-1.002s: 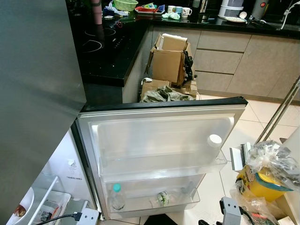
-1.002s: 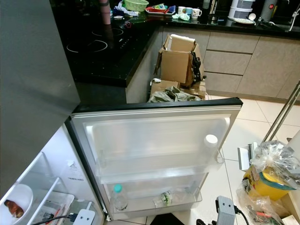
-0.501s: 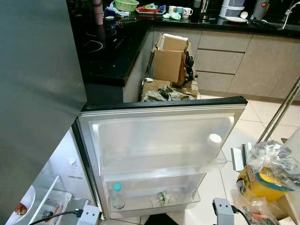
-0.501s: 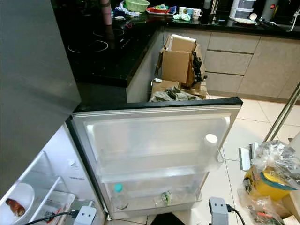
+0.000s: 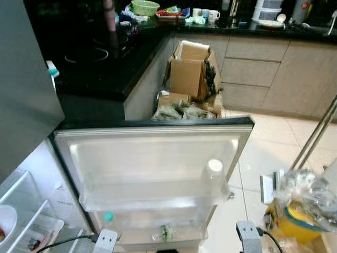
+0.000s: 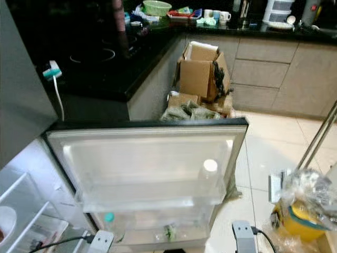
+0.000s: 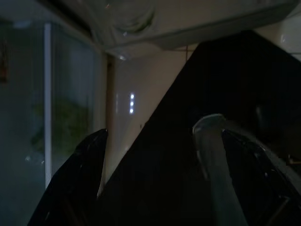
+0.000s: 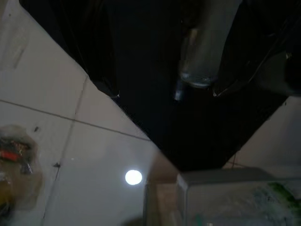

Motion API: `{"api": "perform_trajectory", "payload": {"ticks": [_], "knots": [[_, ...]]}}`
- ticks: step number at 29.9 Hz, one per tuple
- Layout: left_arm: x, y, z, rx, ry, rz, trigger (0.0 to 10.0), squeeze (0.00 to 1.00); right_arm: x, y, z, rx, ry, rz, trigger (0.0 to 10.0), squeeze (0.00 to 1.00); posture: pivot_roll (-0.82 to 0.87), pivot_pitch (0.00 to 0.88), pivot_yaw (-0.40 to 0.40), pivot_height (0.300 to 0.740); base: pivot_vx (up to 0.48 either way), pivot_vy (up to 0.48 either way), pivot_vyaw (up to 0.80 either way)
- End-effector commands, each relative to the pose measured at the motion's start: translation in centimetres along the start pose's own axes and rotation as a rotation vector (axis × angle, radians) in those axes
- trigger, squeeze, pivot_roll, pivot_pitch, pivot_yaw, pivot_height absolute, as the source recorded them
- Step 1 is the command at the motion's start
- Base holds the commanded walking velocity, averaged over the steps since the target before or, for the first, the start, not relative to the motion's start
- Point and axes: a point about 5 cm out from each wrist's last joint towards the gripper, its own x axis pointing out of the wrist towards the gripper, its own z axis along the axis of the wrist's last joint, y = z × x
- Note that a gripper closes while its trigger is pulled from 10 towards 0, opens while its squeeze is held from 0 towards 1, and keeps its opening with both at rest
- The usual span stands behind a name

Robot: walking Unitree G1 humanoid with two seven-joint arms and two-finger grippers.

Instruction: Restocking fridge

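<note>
The fridge door [image 5: 152, 158] stands open in front of me, its inner side facing me. A white-capped bottle [image 5: 214, 167] stands in the door's upper shelf. In the lower shelf stand a teal-capped bottle [image 5: 108, 217] and a lying bottle with a green label [image 5: 166, 232]. The fridge's inner shelves [image 5: 23, 211] show at the left, with a white bowl [image 5: 4, 232]. Both arms hang low. My left gripper [image 7: 160, 134] and right gripper [image 8: 164, 94] have their fingers spread over a dark shape. A pale clear shape [image 8: 202, 52] lies along one finger in each wrist view; I cannot tell what it is.
Behind the door are cardboard boxes [image 5: 192, 71] and a black counter with a hob [image 5: 89, 63]. A bagged yellow container [image 5: 300, 211] and a slanted metal pole [image 5: 316, 137] stand at the right. A white charger [image 6: 51, 70] sits on the counter. Pale tiled floor [image 5: 268, 147] lies to the right.
The fridge and its door have slid left and the picture has blurred, so the camera has moved. The door and the bottles keep their places relative to each other.
</note>
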Motion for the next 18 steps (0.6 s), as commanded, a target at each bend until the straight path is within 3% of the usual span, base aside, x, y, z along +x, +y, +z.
{"api": "perform_trajectory", "payload": {"ticks": [1, 18], "knots": [[-0.05, -0.24, -0.46, 0.007, 0.018, -0.009, 10.0, 0.0, -0.24, -0.65, -0.98, 0.001, 0.035, -0.021, 10.0, 0.0, -0.05, 0.0, -0.016, 0.74, 0.0, -0.472, 0.0], [-0.09, -0.76, -0.93, 0.004, 0.032, -0.023, 10.0, 0.0, -0.39, -0.97, -1.01, 0.044, 0.016, 0.012, 10.0, 0.0, -0.05, 0.0, -0.016, 0.74, 0.0, -0.471, 0.0]]}}
